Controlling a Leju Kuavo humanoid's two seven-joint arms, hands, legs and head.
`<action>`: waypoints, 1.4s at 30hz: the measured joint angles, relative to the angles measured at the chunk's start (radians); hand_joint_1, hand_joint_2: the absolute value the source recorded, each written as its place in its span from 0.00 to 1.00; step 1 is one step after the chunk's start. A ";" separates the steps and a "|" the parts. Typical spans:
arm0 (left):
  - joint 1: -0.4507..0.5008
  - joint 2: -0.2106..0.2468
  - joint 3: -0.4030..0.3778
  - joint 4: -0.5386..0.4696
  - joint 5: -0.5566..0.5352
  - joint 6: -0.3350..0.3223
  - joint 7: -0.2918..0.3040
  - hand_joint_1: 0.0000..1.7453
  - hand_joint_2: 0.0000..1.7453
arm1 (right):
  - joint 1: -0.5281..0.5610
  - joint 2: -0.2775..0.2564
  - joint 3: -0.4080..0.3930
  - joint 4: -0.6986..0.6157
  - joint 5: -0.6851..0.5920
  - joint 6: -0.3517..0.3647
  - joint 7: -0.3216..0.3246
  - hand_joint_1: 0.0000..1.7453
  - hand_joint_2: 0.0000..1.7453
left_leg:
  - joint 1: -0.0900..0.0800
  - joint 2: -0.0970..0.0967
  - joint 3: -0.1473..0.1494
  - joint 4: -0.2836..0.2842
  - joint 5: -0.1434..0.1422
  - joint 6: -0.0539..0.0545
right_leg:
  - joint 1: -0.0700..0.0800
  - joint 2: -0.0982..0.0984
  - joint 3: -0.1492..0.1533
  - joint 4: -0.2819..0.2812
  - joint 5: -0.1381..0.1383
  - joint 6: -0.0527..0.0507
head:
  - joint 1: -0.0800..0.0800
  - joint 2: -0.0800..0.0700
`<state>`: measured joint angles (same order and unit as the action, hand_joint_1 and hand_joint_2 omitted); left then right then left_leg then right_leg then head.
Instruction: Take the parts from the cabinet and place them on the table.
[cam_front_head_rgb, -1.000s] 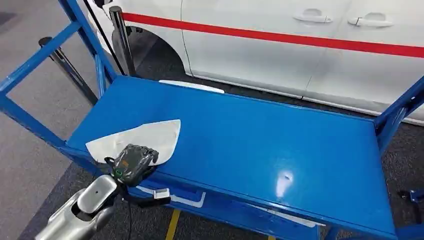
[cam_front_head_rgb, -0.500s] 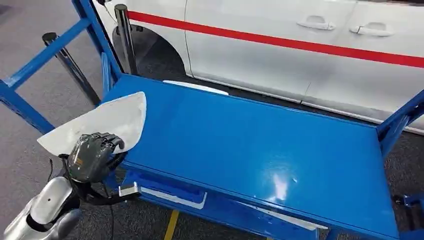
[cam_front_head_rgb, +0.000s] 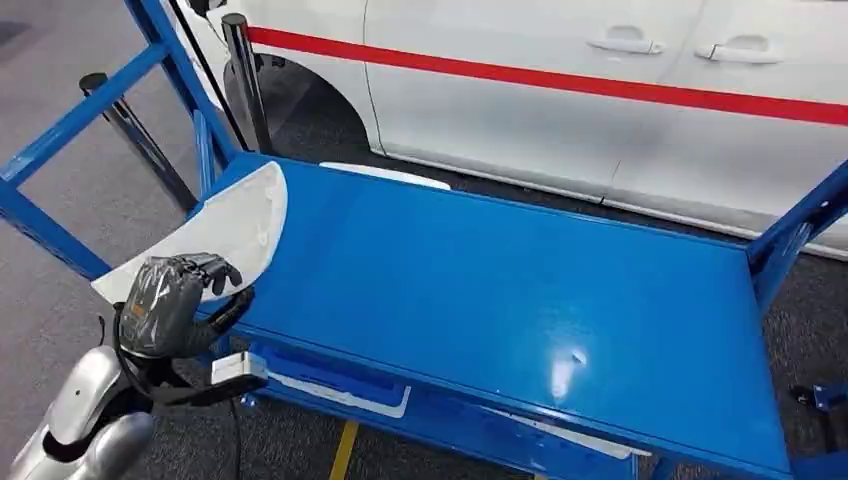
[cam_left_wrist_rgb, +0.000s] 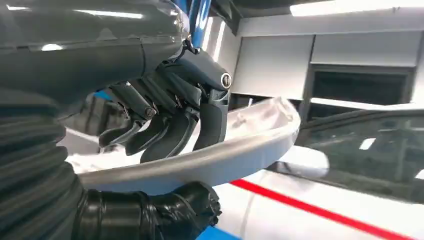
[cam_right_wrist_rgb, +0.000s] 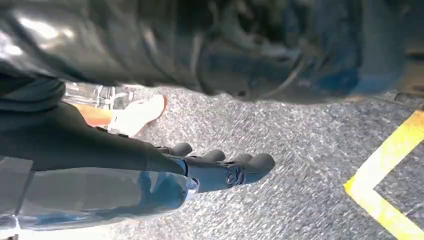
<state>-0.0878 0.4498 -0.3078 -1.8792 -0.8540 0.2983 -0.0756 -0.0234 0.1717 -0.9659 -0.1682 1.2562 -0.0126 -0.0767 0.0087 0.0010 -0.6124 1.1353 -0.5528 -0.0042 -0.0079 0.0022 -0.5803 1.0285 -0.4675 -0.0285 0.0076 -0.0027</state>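
The left hand (cam_front_head_rgb: 172, 303) grips the near end of a white curved part (cam_front_head_rgb: 222, 232), fingers (cam_left_wrist_rgb: 165, 132) over its upper face and thumb beneath its rim. The part juts away from the hand, tilted up above the left end of the blue table (cam_front_head_rgb: 520, 300). Beyond the table stands a white car (cam_front_head_rgb: 560, 90) with a red stripe. The right hand (cam_right_wrist_rgb: 220, 167) hangs over grey floor, fingers straight and holding nothing.

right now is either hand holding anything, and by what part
The left hand grips the white car trim panel at its near, narrow end, fingers on top and thumb beneath its edge. The right hand holds nothing, its fingers straight above the floor.
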 joint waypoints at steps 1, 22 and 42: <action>0.002 -0.004 0.003 -0.004 0.023 -0.013 -0.011 1.00 1.00 | 0.000 0.002 -0.001 0.000 0.000 0.000 -0.003 0.00 0.00 | 0.002 0.000 -0.033 0.075 -0.036 -0.004 | 0.000 0.000 0.000 0.000 0.000 0.000 | 0.000 0.000; 0.012 -0.085 0.029 -0.066 0.290 -0.089 -0.119 1.00 1.00 | -0.013 0.001 -0.003 -0.005 0.004 -0.005 -0.028 0.00 0.00 | -0.005 -0.002 0.060 -0.117 0.076 0.047 | 0.003 0.000 -0.034 0.089 -0.008 0.029 | 0.001 0.000; 0.095 -0.151 0.157 -0.119 0.704 -0.241 -0.129 1.00 1.00 | -0.011 -0.001 -0.003 -0.006 0.018 0.006 0.017 0.00 0.00 | 0.003 -0.004 0.046 -0.106 0.073 0.014 | 0.001 0.001 0.003 0.001 -0.002 0.035 | 0.001 0.000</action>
<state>0.0074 0.2984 -0.1511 -1.9981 -0.1496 0.0569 -0.2049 -0.0342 0.1709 -0.9686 -0.1747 1.2741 -0.0065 -0.0599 0.0113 -0.0032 -0.5663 1.0296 -0.4798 0.0096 -0.0065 0.0036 -0.5772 1.0295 -0.4698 0.0066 0.0088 -0.0027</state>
